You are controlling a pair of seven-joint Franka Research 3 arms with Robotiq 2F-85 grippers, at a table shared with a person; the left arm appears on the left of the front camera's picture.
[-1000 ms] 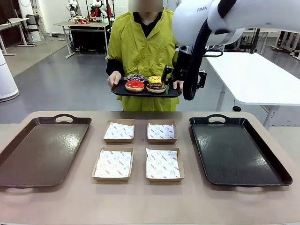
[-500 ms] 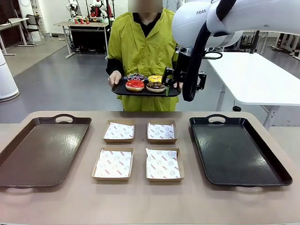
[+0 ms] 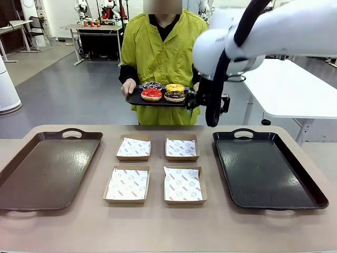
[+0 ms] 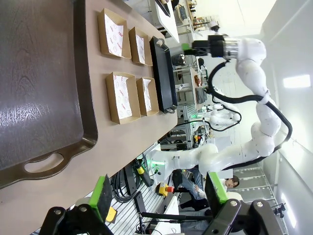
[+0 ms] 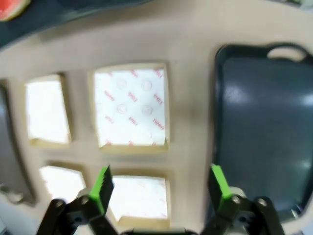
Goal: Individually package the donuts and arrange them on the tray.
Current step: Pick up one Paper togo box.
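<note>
Four shallow cardboard boxes (image 3: 127, 184) lined with white printed paper sit two by two on the tan table (image 3: 158, 229), between a brown tray (image 3: 47, 168) on the robot's left and a black tray (image 3: 268, 171) on its right; the left gripper (image 4: 159, 193) has its green-padded fingers spread wide and holds nothing, the brown tray's handle just ahead of it; the right gripper (image 5: 160, 178), equally wide and holding nothing, is raised beyond the boxes, just beside the end of a small black serving tray (image 3: 138, 99); a person (image 3: 158, 52) in a yellow-green jacket holds that tray up at the far side; on it lie the donuts (image 3: 175, 96), the red donut (image 3: 151, 94) and chocolate donut nearer, the purple-dark donut (image 3: 152, 85) and yellow donut (image 3: 175, 88) behind.
</note>
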